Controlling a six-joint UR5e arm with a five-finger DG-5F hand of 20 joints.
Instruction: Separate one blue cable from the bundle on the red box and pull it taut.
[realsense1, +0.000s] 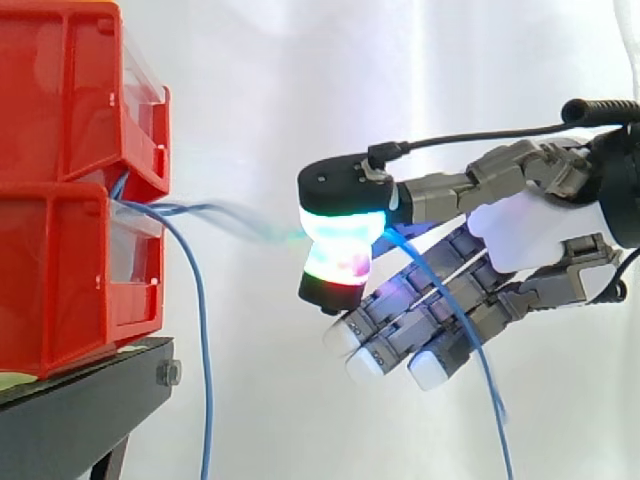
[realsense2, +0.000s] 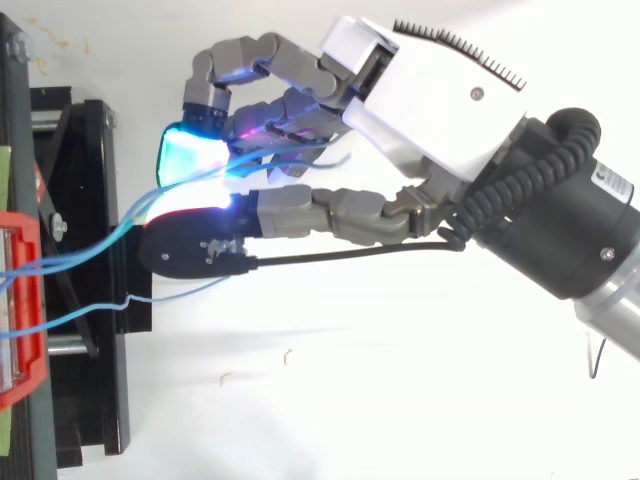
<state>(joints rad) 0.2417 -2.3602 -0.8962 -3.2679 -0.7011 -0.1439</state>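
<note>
Several thin blue cables (realsense1: 190, 300) come out of the gap between two stacked red bins (realsense1: 70, 180) at the left of the side view. Two blue cables run nearly level from the bins to my hand (realsense1: 520, 235), where two glowing fingertips (realsense1: 340, 245) pinch them; their loose ends trail down across the other fingers. In the top view the same cables stretch from the red bin (realsense2: 22, 300) to the pinching pads (realsense2: 195, 160). Another cable hangs slack down the bin's front.
The bins sit on a black stand (realsense1: 80, 400) with a bolt at its corner. A white curtain is behind everything. In the top view the black stand frame (realsense2: 85, 300) lies left of the hand on a white floor.
</note>
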